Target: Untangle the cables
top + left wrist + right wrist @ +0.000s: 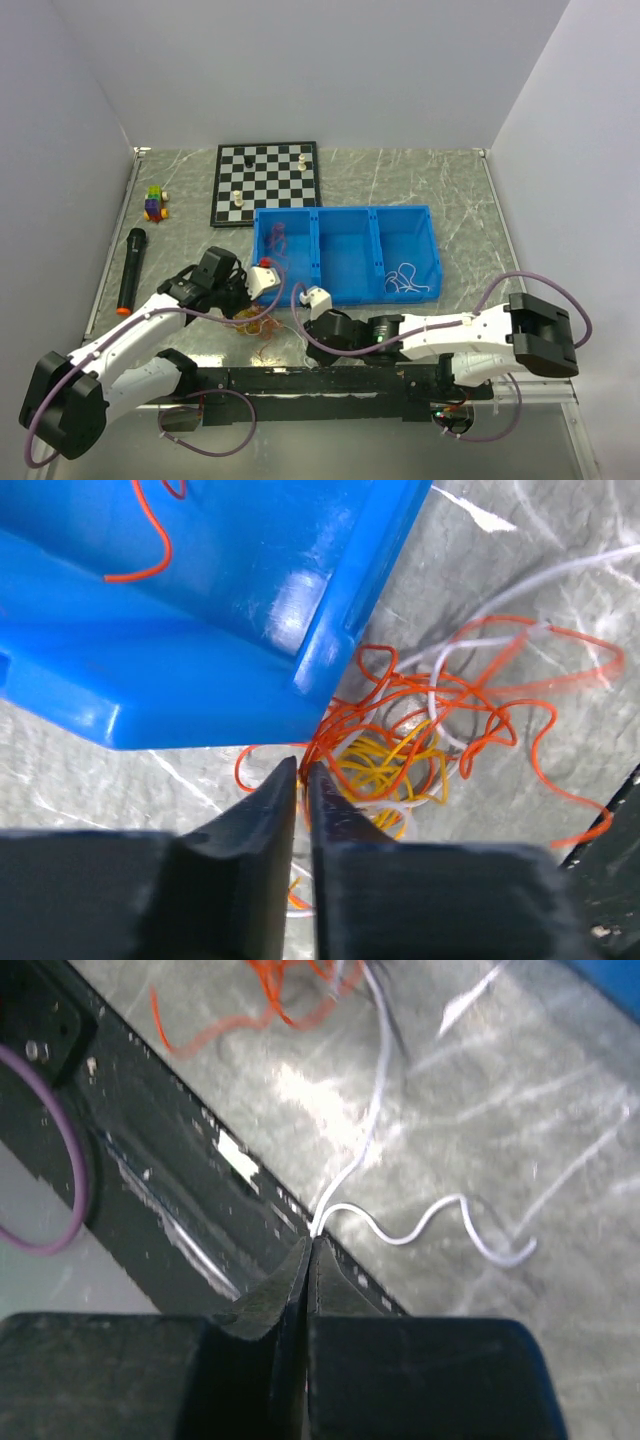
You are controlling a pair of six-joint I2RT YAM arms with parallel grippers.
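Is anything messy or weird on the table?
Yes. The cables lie in a knotted heap of orange, yellow and white on the table, at a corner of the blue bin, loose ends straggling out.

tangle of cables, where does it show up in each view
Top external: tangle of cables sits bottom centre-left, just below the left end of the blue bin.
Left wrist: centre right, below the bin's corner.
Right wrist: top edge, only partly in frame.
Shared landmark: the blue bin, just a sliver top right in the right wrist view.
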